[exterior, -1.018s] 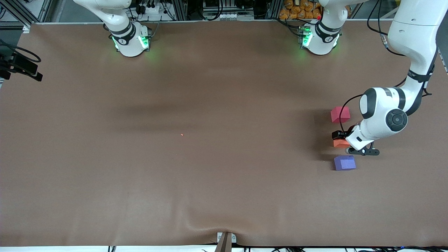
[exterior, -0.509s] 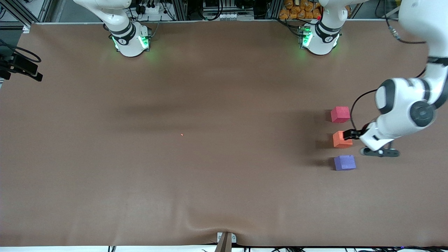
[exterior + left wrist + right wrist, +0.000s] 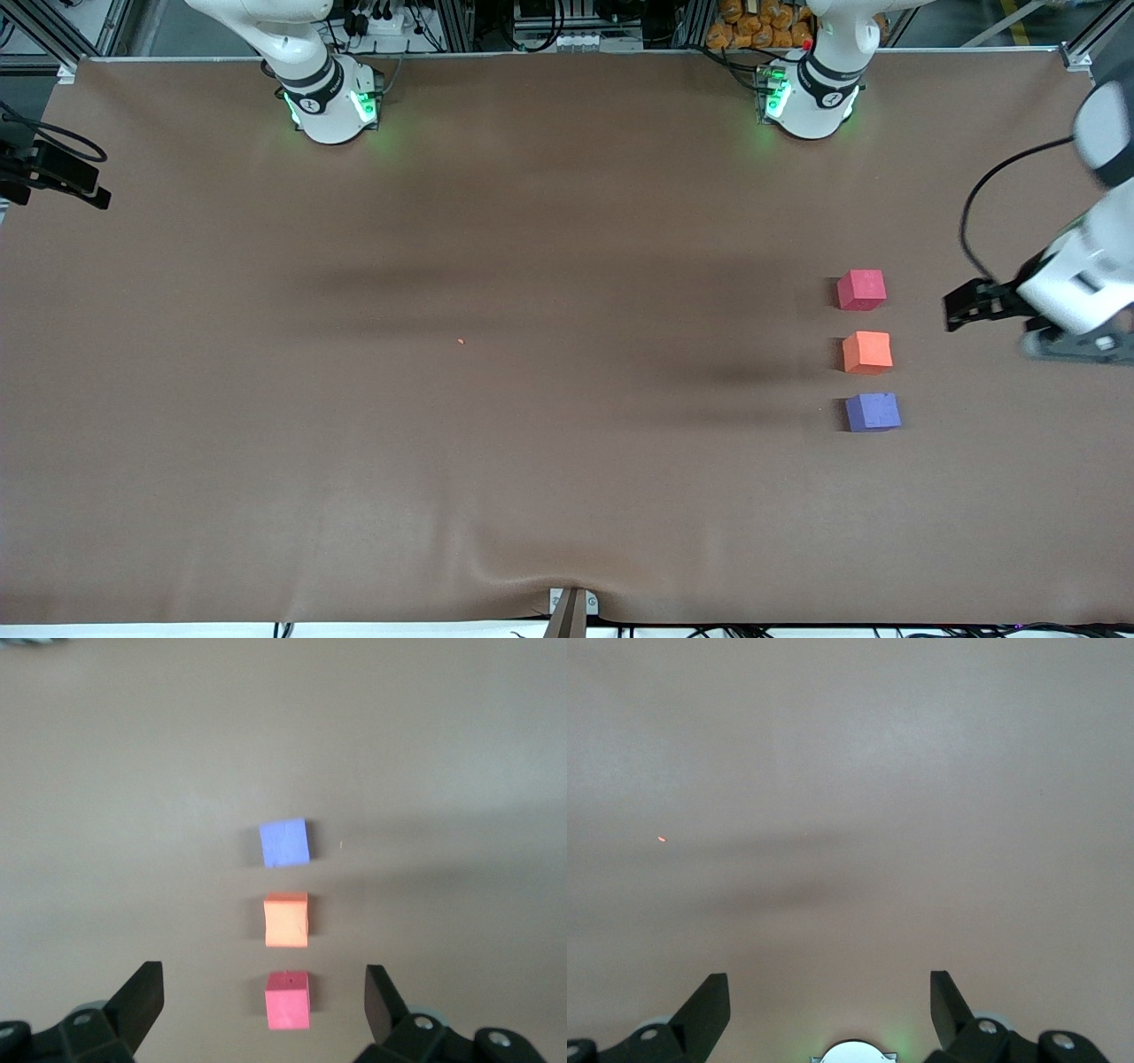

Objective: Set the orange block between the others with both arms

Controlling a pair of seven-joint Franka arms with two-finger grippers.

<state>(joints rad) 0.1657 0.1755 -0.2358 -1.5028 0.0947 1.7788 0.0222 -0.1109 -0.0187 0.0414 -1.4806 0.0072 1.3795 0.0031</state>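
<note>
Three small cubes sit in a line near the left arm's end of the table. The orange block (image 3: 866, 352) (image 3: 286, 920) rests between the pinkish-red cube (image 3: 861, 290) (image 3: 288, 999) and the purple-blue cube (image 3: 873, 412) (image 3: 285, 842), apart from both. The purple-blue one lies nearest the front camera. My left gripper (image 3: 964, 307) (image 3: 261, 989) hangs open and empty above the table, off to the side of the cubes toward the table's end. My right gripper (image 3: 828, 992) is open and empty over bare table; the front view shows its fingers at the left edge.
The brown table cover (image 3: 532, 399) has a wrinkle at its front edge. A tiny orange speck (image 3: 461, 341) (image 3: 662, 839) lies mid-table. The bases of two other arms stand along the table's back edge.
My left gripper has drawn away from the orange block, rising and moving toward the table's end. The block stays on the table between the other two. The right arm has not moved.
</note>
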